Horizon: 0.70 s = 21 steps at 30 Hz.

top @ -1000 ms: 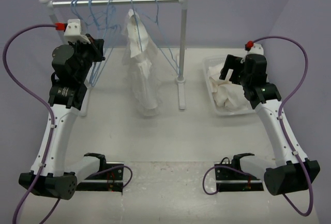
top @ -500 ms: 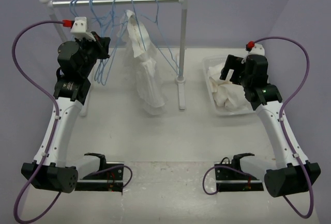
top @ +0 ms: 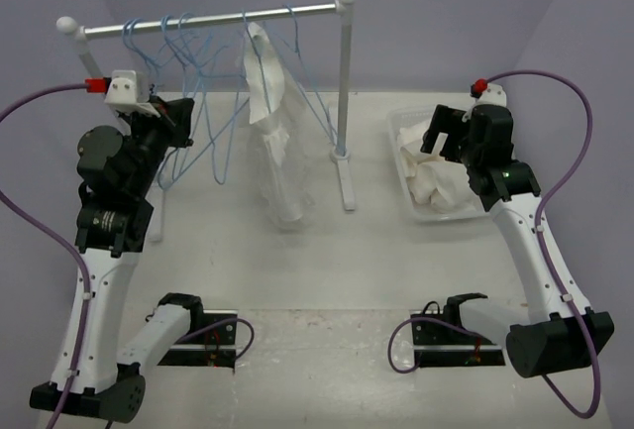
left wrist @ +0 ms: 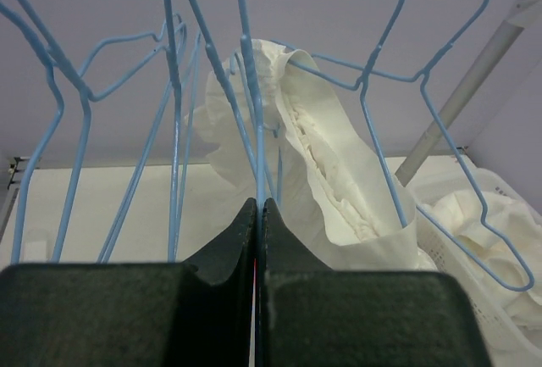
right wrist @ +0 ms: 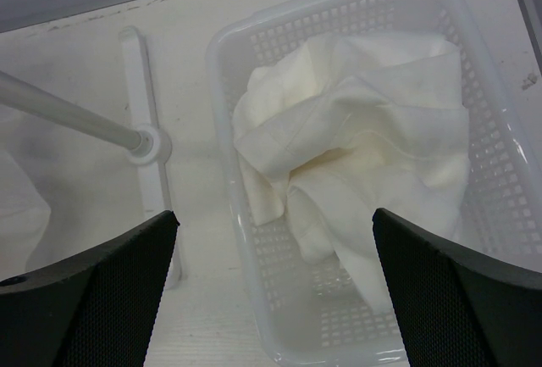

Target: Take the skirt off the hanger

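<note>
Your skirt (top: 277,142) hangs on the rail (top: 208,19), right of most of the other hangers (top: 183,38). Farther right sits the basket (right wrist: 224,172), cloth (right wrist: 364,130) inside.

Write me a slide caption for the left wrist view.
Left fingers shut on a blue hanger wire; the white skirt hangs just beyond.

Blue wire hangers (top: 198,53) crowd the left half of the rail (top: 307,10). The left end effector (left wrist: 257,206) sits among them, pinched on one hanger (left wrist: 254,113). The skirt (top: 280,152) hangs mid-rail, blocking the middle. The rack post (top: 344,92) stands between it and the basket (top: 400,166). The right end effector (top: 439,134), fingers spread, hangs over the basket. Bare desk (top: 327,270) lies in front.
</note>
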Tool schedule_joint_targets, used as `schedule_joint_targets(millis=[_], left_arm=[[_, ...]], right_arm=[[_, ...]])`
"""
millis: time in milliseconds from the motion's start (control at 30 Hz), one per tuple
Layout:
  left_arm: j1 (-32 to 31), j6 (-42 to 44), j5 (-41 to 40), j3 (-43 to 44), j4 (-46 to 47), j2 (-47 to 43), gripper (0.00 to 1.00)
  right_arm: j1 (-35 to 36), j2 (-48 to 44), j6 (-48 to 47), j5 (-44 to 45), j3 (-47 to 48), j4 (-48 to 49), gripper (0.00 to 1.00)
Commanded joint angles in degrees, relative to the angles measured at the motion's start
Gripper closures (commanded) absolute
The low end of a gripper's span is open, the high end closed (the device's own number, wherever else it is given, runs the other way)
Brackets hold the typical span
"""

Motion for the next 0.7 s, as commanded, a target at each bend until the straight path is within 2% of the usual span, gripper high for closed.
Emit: schedule_joint_targets(millis=[0,167,267,667], left_arm=[[-0.3,-0.5,0.8,-0.8,-8.4,-2.4,1.00],[-0.2,1.6,2.4,-1.9,-14.5,-5.2,1.00],[-0.3,2.3,0.7,-2.4,-15.1,-5.4,1.00],[-0.3,-0.4,-5.5,-0.1,-4.1,-0.6,1.00]], right_arm=[[0.2,-1.1,0.1,-0.7,0.2,0.8,0.01],[0.2,-1.7,0.3,-1.4,-0.1,0.9,0.01],[0.2,-1.8,0.3,-2.1,-0.2,1.4,0.01],[0.2,-1.3,0.2,-2.8,-0.4,1.7,0.01]])
